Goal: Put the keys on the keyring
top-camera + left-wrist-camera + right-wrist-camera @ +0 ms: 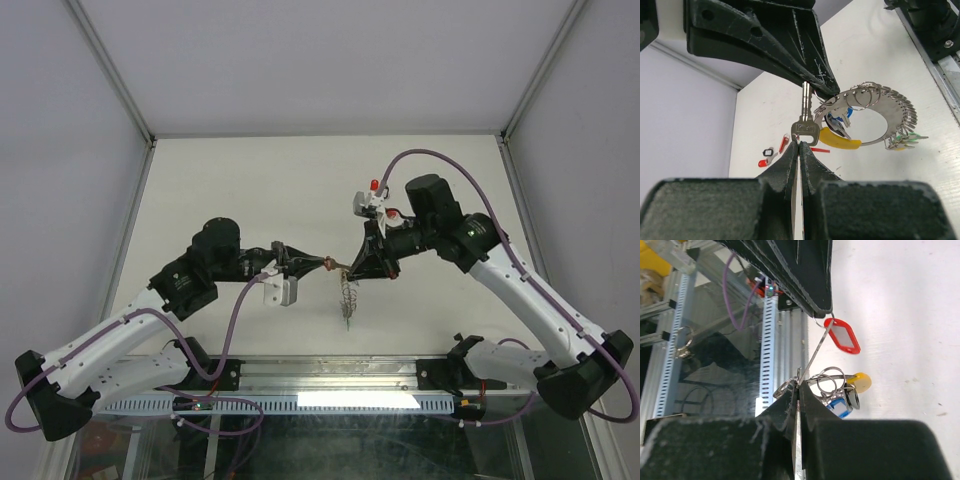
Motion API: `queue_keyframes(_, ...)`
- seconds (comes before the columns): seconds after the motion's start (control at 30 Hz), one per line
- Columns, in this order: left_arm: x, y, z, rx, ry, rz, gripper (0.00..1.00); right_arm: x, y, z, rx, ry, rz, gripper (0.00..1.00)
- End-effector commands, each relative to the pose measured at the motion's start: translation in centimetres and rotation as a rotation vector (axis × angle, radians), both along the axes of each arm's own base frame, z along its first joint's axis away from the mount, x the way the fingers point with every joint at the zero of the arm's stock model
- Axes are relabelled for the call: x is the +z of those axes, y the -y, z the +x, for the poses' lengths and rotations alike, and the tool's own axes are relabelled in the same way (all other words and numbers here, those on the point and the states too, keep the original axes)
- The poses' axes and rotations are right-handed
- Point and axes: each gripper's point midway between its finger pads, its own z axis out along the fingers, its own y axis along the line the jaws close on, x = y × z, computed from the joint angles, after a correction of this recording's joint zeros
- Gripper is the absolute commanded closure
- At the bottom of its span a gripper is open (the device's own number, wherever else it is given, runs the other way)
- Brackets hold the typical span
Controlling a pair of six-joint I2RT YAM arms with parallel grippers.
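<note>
Left tool (799, 146): clamped tight on silver key (805, 127), frame centre. Right tool (797, 389): clamped tight on keyring (840, 141). Advised: steady keyring, align key finely, advance slowly.

Both arms reach inward; left end effector (324, 264) and right end effector (351, 271) face each other, jaws clamped

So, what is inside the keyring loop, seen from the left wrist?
A blue tag with some keys hangs across the opening of the keyring, and the table shows through the rest. The right gripper covers the loop's upper left edge.
</note>
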Motion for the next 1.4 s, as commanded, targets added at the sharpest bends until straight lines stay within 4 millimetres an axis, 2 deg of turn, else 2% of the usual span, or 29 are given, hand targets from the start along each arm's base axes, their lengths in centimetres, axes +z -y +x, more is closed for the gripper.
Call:
queue_keyframes(0.0,1.7,0.1,0.9,0.059,-0.014,-0.061,1.00,2.9,0.5,0.8,-0.058,0.205,0.040,1.00)
queue_keyframes(0.3,2.0,-1.0,1.6,0.108,-0.026,-0.065,1.00,2.9,2.1,2.6,-0.200,0.509,-0.032,1.00)
queue_keyframes(0.37,2.3,-0.9,0.9,0.070,-0.022,-0.071,1.00,3.5,1.8,2.4,-0.193,0.546,-0.008,1.00)
queue_keyframes(0.5,2.4,-0.2,-1.8,-0.094,-0.044,-0.072,1.00,4.4,1.0,2.7,-0.177,0.632,0.023,1.00)
queue_keyframes(0.6,2.4,0.2,-2.8,-0.165,-0.069,-0.054,1.00,4.8,0.2,2.7,-0.140,0.699,0.022,1.00)
queue_keyframes(0.67,2.3,0.3,-3.1,-0.190,-0.073,-0.045,1.00,4.4,-0.3,2.1,-0.072,0.751,0.023,1.00)
queue_keyframes(0.93,2.6,0.4,-3.3,-0.200,-0.105,-0.025,1.00,4.1,-1.7,1.2,-0.028,0.932,-0.014,1.00)
queue_keyframes(1.37,2.5,0.6,-3.6,-0.224,-0.140,-0.011,1.00,4.7,-1.7,1.4,-0.041,1.022,-0.046,1.00)
